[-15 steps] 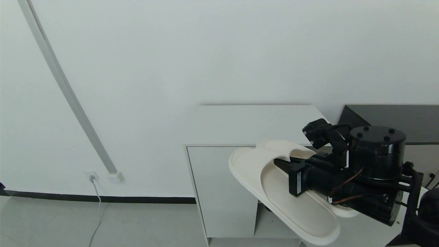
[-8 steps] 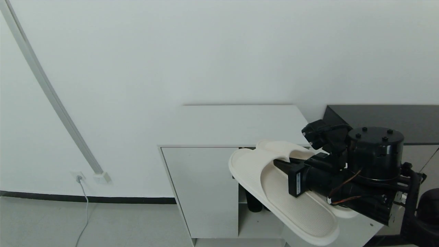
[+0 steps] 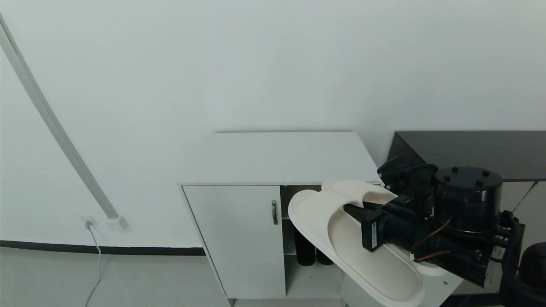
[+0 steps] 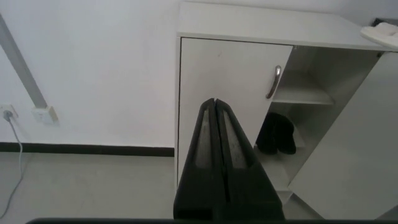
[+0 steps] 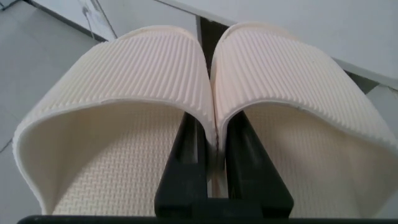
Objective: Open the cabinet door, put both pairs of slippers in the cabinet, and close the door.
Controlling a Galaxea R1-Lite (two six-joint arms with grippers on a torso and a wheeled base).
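As the camera swung toward the open white wooden cabinet (image 3: 286, 157), the right gripper (image 3: 350, 207) kept pinching the cream foam slippers (image 3: 315, 213), ready to go in; the left gripper (image 4: 216, 106) was closed.

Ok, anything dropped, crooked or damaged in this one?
Nothing stands out. The cream slippers hang tilted, but they are pinched side by side in the right gripper, in front of the cabinet, whose right side is open. A dark pair sits inside.
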